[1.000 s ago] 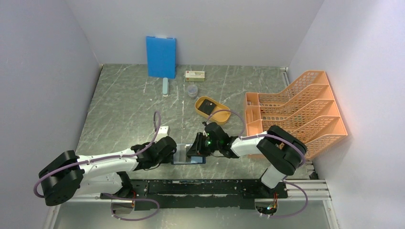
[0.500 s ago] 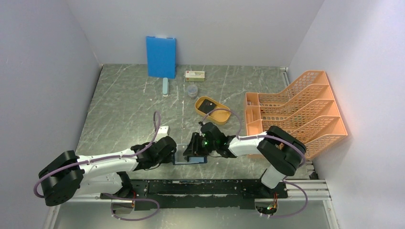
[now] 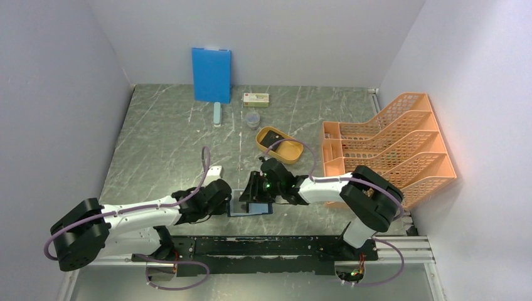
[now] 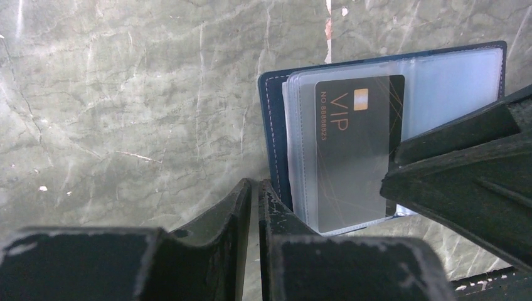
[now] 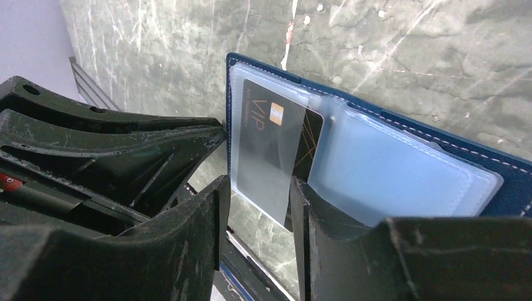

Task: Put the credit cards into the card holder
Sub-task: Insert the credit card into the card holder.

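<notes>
The card holder lies open on the table near the front edge, its navy cover under clear sleeves. A black credit card marked VIP sits inside the left sleeve. My left gripper is shut, its tips at the holder's left edge with nothing seen between them. My right gripper is open, its jaws standing either side of the sleeve's near corner and the card without pinching it. From above, the holder lies between the left gripper and the right gripper.
A yellow-orange oval tray with a dark card-like thing in it stands behind the right arm. An orange file rack fills the right side. A blue board, small box, cup and white block lie further off.
My right gripper's jaws have spread apart and the gripper has shifted a little left over the holder. The left arm and the holder have stayed put.
</notes>
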Controlling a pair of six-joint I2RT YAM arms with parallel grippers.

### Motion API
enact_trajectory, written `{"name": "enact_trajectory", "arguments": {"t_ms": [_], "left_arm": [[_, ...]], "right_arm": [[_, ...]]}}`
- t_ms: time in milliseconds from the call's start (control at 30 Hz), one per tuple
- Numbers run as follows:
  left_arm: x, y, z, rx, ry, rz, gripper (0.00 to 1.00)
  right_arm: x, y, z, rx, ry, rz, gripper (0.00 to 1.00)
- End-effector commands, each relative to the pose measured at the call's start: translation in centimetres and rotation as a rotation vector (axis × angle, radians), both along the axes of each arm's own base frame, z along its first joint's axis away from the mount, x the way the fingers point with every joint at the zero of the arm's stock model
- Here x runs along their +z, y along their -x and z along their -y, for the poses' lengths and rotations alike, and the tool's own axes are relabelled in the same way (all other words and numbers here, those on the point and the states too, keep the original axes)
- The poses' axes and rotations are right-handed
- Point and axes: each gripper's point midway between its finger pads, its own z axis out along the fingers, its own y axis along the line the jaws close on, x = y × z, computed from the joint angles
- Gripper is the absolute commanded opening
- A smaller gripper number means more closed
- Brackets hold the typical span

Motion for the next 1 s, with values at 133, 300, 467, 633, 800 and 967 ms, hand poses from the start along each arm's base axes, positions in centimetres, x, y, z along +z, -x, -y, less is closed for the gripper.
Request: {"name": "enact_trajectory", "arguments": {"t_ms": [133,300,467,633,800,967], "left_arm": [[-0.5,0.2,-0.3,-0.012,-0.017,-0.016,0.16],[-0.2,0.2,-0.6,-0.005,-0.019,-0.004,0.16],[-0.2,0.1,-0.6,-0.003,-0.017,0.001,0.16],[-0.4,0.2,-0.5,-0.007,-0.017,-0.008,0.16],[-0.2,0.1,-0.5,-0.011,-0.013,-0.005,0.16],[-0.2,0.1,-0.3,-0.016,-0.01,-0.005,0.16]], "right_arm": [[-0.1,-0.3,-0.4,0.011,0.041,0.031,0.44],[0.9,-1.1,0.9,-0.039,0.068,0.091,0.44],[0.5,-1.4,1.0,-0.033,0.094,0.09,0.44],[-0.4,-1.4,0.6,-0.019,0.1,0.068,0.44],[-0.6,-1.5,0.3,-0.014,0.099,0.067,0.44],[-0.4,-1.3,-0.4,0.002,0.069,0.059,0.44]]}}
